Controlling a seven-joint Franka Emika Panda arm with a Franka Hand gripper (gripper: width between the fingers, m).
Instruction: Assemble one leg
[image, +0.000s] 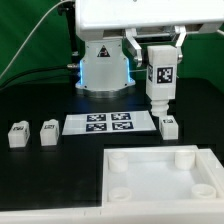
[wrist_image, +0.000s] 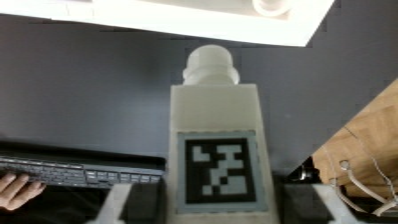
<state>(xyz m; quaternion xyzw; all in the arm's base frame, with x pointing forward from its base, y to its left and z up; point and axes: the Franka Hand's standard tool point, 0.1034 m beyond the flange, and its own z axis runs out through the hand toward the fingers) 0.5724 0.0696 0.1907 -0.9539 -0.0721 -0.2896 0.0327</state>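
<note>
My gripper (image: 158, 50) is shut on a white leg (image: 160, 78) with a black-and-white tag and holds it upright in the air, above the far right part of the table. In the wrist view the leg (wrist_image: 219, 140) sits between my two fingers (wrist_image: 139, 203), its rounded peg end pointing away from me. Three more legs lie on the black table: two at the exterior view's left (image: 17, 134) (image: 49, 132) and one (image: 168, 125) just below the held leg. The large white panel (image: 165, 178) with round corner sockets lies at the front right; one corner shows in the wrist view (wrist_image: 267, 20).
The marker board (image: 108, 123) lies flat between the left legs and the right leg. The robot base (image: 104, 65) stands behind it. A keyboard (wrist_image: 63, 172) and a hand show off the table in the wrist view.
</note>
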